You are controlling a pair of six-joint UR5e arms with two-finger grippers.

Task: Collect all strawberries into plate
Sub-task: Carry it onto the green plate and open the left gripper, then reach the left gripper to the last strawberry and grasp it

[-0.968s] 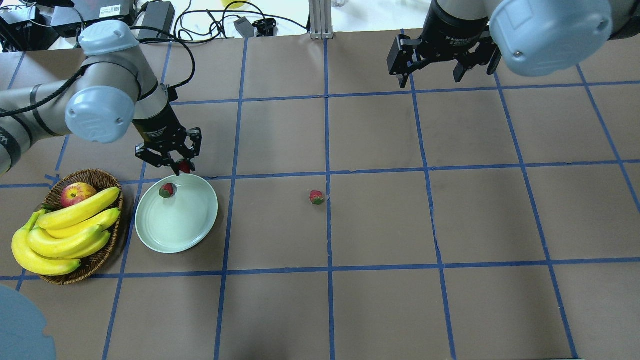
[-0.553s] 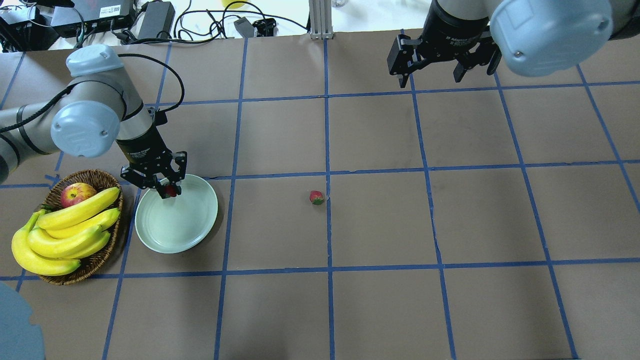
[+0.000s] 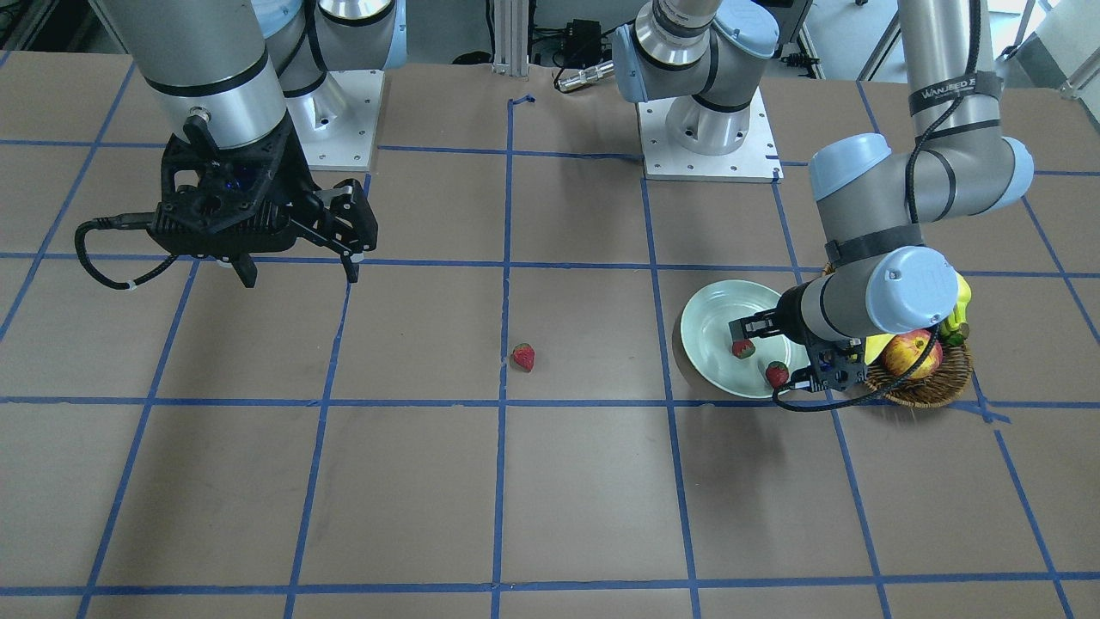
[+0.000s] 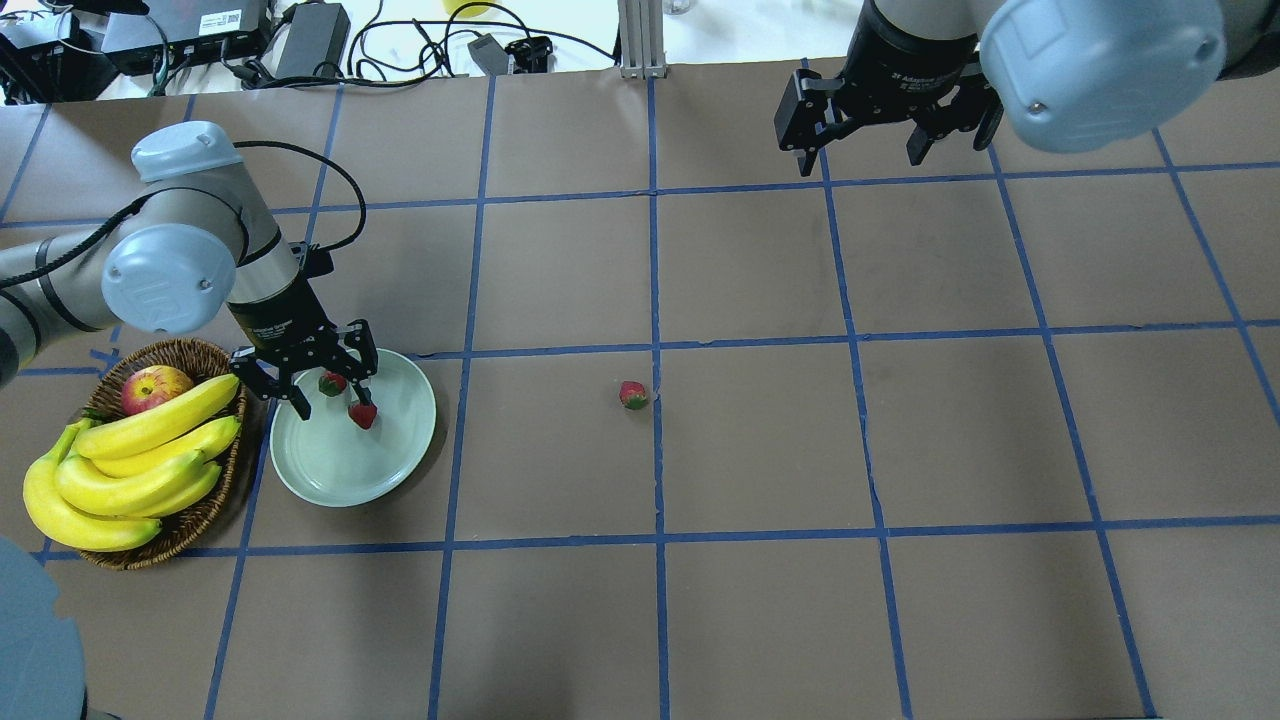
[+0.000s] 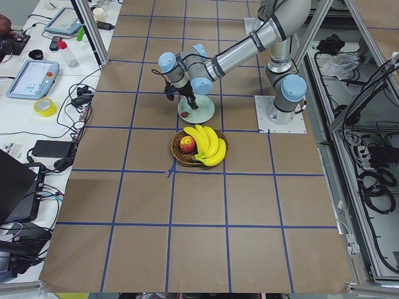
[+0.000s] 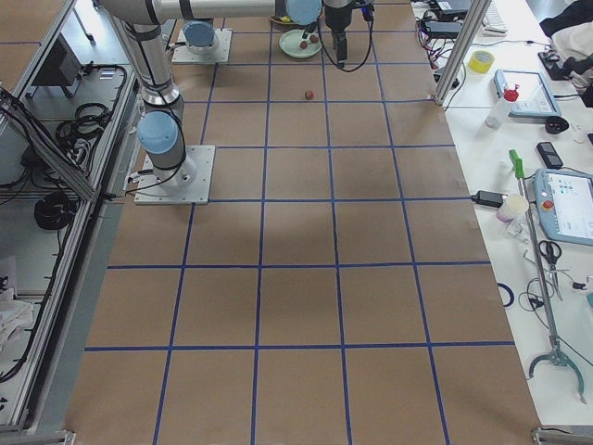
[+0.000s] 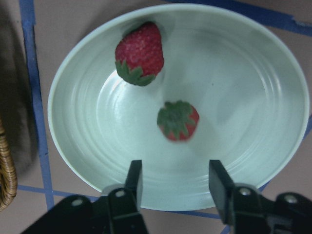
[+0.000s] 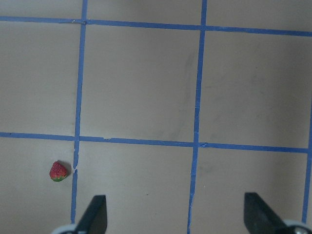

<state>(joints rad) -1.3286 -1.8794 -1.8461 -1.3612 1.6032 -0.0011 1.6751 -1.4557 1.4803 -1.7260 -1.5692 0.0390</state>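
**Two berries plated, one loose**

Overhead: the left gripper [image 4: 335, 395] hangs over the glossy, round mint plate [image 4: 350, 470], jaws spread wide, gripping nothing. The first strawberry [image 4: 333, 381], by the far rim, and the second strawberry [image 4: 362, 414], near the middle, lie on it. The third strawberry [image 4: 633, 395] sits on the brown paper table [image 4: 760, 450], well apart. The right gripper [image 4: 865, 150] gapes empty too. A woven basket [image 4: 188, 347] is just beside the plate.

Left wrist camera: the first lies on its side, seeded, tip toward the rim. The second points its leafy cap up.

Right wrist camera: the third's cap faces the fingers.
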